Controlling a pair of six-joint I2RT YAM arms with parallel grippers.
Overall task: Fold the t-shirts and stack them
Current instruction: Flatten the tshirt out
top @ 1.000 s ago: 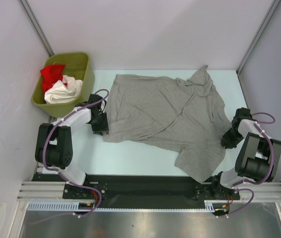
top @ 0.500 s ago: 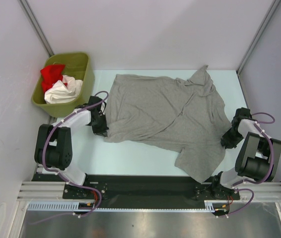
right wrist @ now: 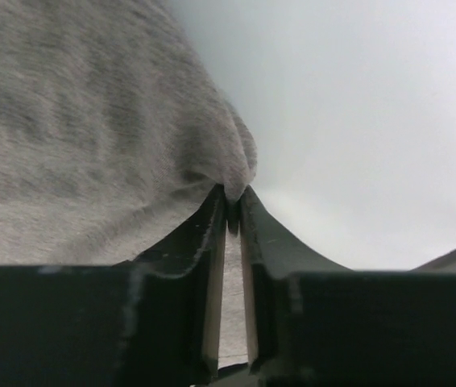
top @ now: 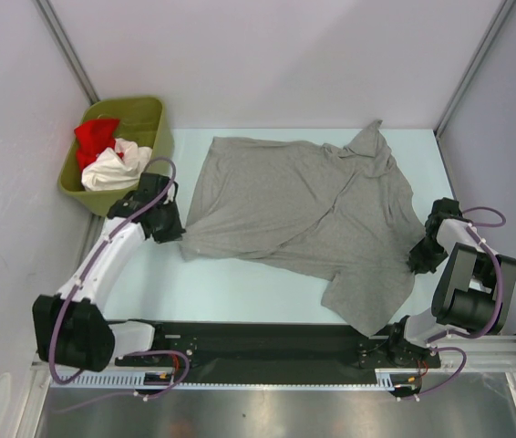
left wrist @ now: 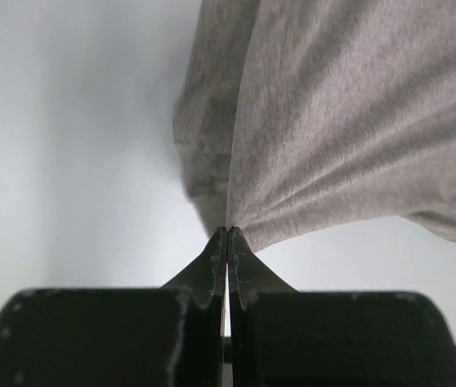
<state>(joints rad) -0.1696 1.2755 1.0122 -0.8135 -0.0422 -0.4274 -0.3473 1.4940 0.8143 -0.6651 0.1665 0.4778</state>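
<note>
A large heather-grey t-shirt (top: 304, 205) lies spread and rumpled across the table. My left gripper (top: 180, 236) is at its near left corner. In the left wrist view the gripper (left wrist: 227, 230) is shut on the edge of the grey t-shirt (left wrist: 333, 121), and the cloth fans out in taut creases from the tips. At the shirt's right side, my right gripper (top: 415, 262) pinches a bunched fold. The right wrist view shows that gripper (right wrist: 233, 193) shut on the grey t-shirt (right wrist: 75, 121). A red t-shirt (top: 96, 134) and a white t-shirt (top: 112, 169) lie crumpled in the bin.
An olive-green plastic bin (top: 153, 114) stands at the back left, just behind my left wrist. Pale walls enclose the table on three sides. The black base rail (top: 258, 342) runs along the near edge.
The left jaws have shut on the shirt's near left corner. The left arm has stretched out, its elbow swinging toward the near left. The right jaws have closed tighter on the fabric.
</note>
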